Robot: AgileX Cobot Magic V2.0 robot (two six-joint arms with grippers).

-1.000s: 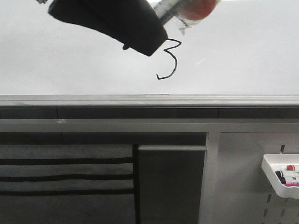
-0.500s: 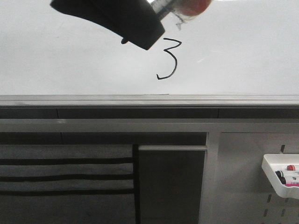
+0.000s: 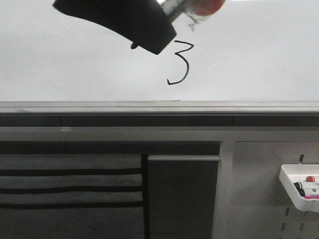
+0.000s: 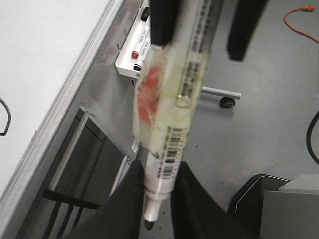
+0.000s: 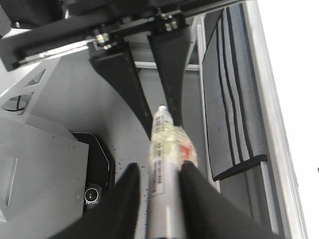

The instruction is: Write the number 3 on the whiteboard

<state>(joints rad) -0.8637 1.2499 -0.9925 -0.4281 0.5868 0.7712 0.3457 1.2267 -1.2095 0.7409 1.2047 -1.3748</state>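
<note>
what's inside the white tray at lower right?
In the tray, marker ends show: one red cap, one black, plus a pink-labelled barrel. The tray wall and frame edge hide the rest, so the count is unclear.

A thin black number 3 (image 3: 180,63), angular on top with a hooked tail, stands complete on the glossy whiteboard (image 3: 60,69), right of centre.

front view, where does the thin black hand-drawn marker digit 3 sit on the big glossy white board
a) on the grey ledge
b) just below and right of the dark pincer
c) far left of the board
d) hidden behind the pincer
b: the thin black hand-drawn marker digit 3 lies in full view on the big glossy white board, just below and right of the dark pincer.
</note>
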